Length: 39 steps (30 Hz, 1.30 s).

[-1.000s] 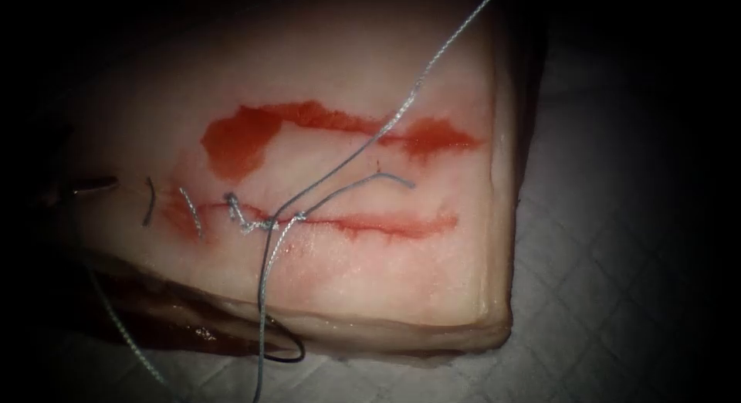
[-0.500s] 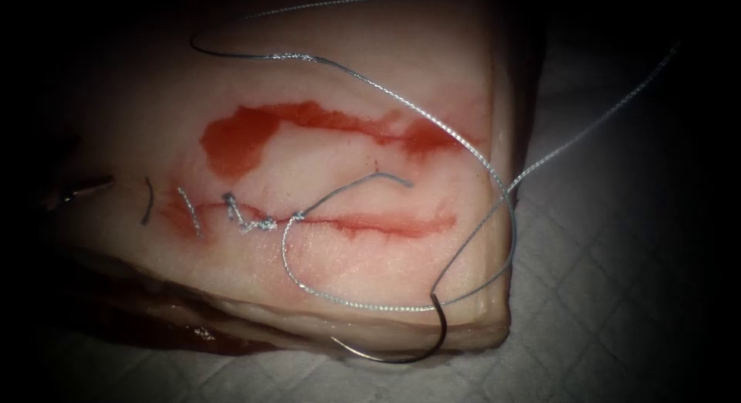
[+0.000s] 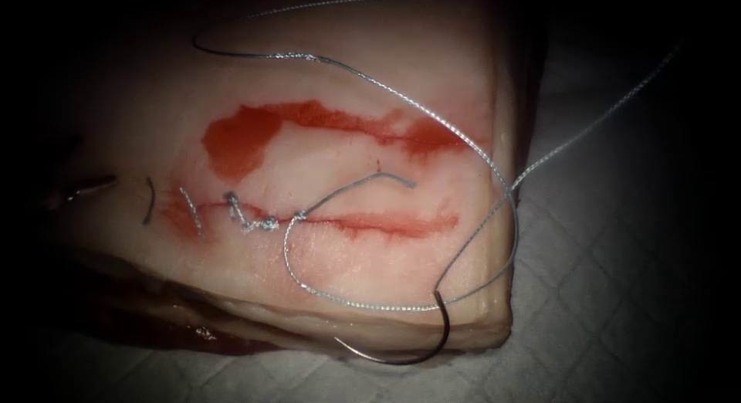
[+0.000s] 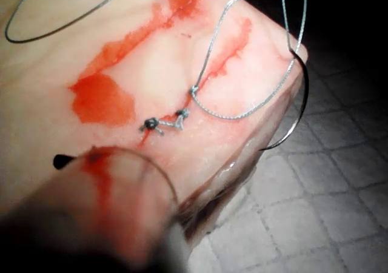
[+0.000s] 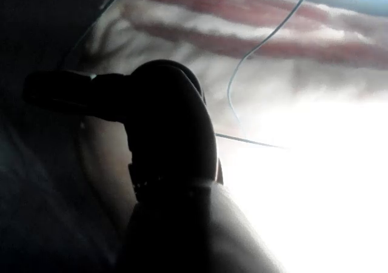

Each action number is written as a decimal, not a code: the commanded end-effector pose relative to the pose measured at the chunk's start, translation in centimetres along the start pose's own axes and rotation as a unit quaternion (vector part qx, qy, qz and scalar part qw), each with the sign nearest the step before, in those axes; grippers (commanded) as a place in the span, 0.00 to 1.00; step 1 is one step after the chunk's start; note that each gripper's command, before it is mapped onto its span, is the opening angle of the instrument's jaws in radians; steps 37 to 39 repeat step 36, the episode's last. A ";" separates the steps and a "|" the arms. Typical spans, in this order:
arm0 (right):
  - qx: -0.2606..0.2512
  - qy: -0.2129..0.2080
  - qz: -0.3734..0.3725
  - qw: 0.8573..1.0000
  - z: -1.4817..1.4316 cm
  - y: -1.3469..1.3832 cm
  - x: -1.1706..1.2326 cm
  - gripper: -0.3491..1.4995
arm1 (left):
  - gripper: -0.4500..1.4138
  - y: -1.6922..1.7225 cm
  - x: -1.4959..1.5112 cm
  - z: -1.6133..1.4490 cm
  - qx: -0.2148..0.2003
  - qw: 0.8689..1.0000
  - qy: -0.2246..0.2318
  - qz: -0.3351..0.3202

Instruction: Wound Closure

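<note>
In the endoscope view the tissue (image 3: pixel 347 152) sits on the bench (image 3: pixel 617 295), and the cut (image 3: pixel 386 222) runs left to right, with knots (image 3: pixel 251 221) on its left part. The needle (image 3: pixel 436 337) lies loose at the near right edge, not in the tissue, and nothing holds it. The thread (image 3: pixel 363 303) loops from the cut to it. In the left wrist view the needle (image 4: pixel 304 103) hangs beside the tissue edge; the left pincer (image 4: pixel 109 212) is a blur, so I cannot tell if it grips anything. In the right wrist view the right pincer (image 5: pixel 170 127) is a dark shape, and I cannot tell there either. I think the needle is thin, hard and slippery, best gripped on its curve away from the sharp tip; the thread looks soft and floppy
</note>
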 end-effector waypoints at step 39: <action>-0.001 0.000 0.003 1.000 0.02 0.04 0.09 0.00 | 0.32 -0.04 -0.02 0.06 0.000 1.000 -0.001 0.000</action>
